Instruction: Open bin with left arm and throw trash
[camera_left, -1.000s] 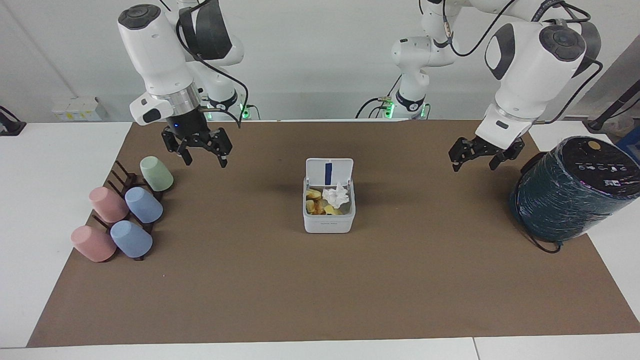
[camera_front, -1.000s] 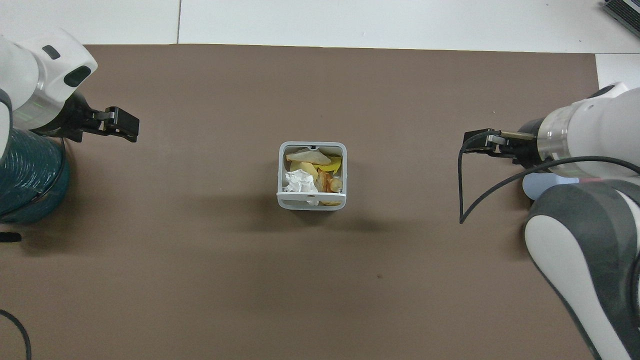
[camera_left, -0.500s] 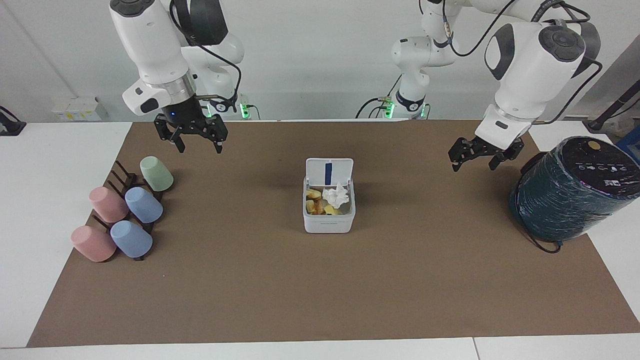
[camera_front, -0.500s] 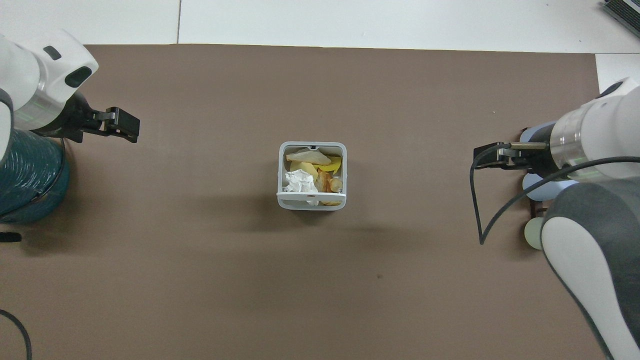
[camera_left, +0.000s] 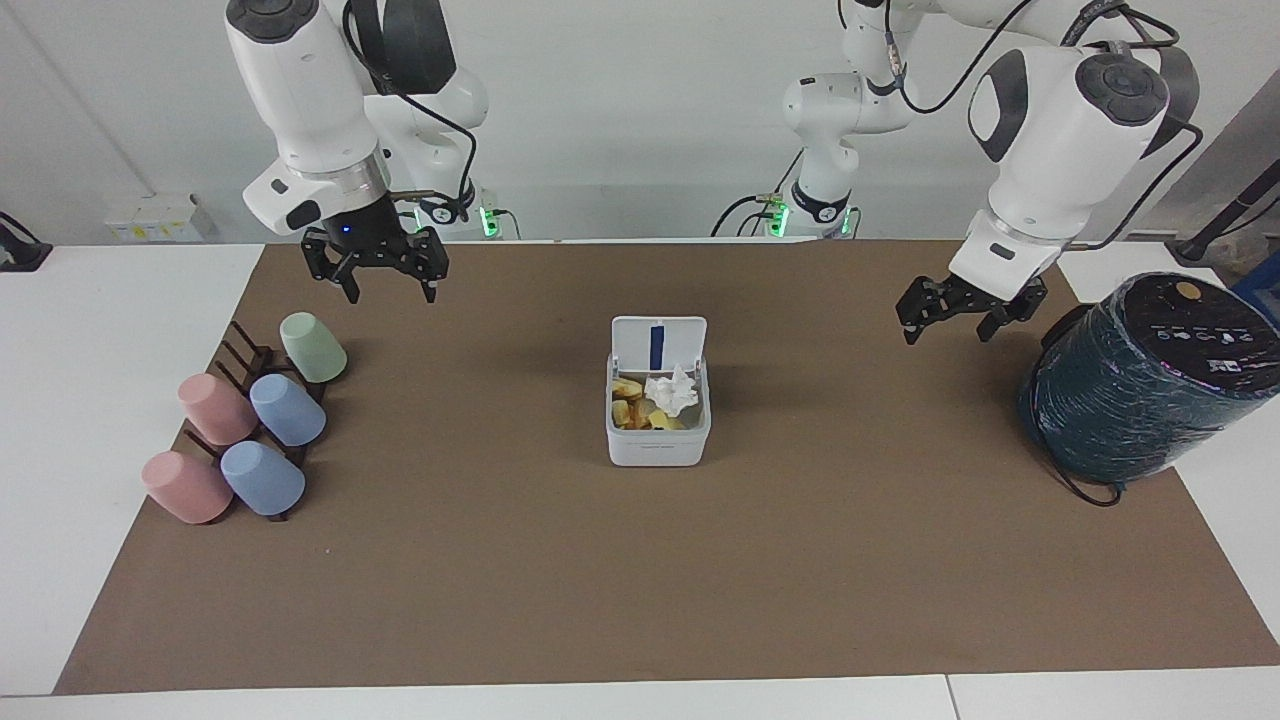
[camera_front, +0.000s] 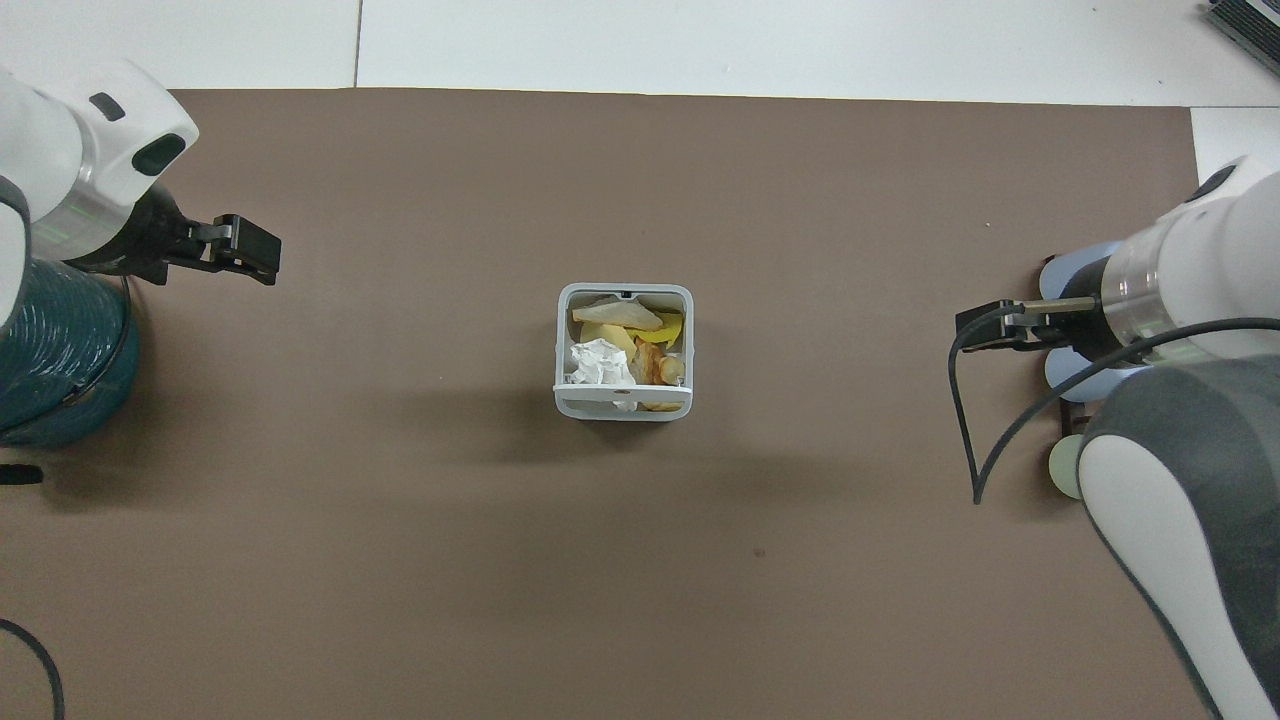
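Looking across my rig, I see a white worktop (camera_left: 90, 420) covered almost end to end by a brown mat (camera_left: 640, 580), with a plain pale wall (camera_left: 620, 120) rising just past the robots' bases.

The bin (camera_left: 657, 440), a small white square box, stands in the middle of the mat. Its hinged lid (camera_left: 658, 345) is up, on the side nearer the robots, with a blue strip showing on its inner face. The trash (camera_front: 625, 345) is inside the bin: yellowish-tan scraps, with a crumpled white tissue wad (camera_left: 672, 390) on top, toward the left arm's end.

My left hand (camera_left: 961, 320) hangs in the air over bare mat toward the left arm's end of the worktop, well apart from the bin. Its fingers are spread and hold nothing. Just beside it, at the mat's edge, sits a big dark teal wrapped cylinder (camera_left: 1140, 385), upright, with a black cable (camera_left: 1085, 492) trailing from its base.

My right hand (camera_left: 385, 290) hangs over the mat at the right arm's end, above and near a green cup (camera_left: 312, 347). Its fingers are also spread and empty. The green cup, two pink cups (camera_left: 215, 408) and two blue cups (camera_left: 287, 410) stand upside down on a dark rack (camera_left: 245, 352).

At the wall, green lights (camera_left: 487, 222) glow by the arm bases.
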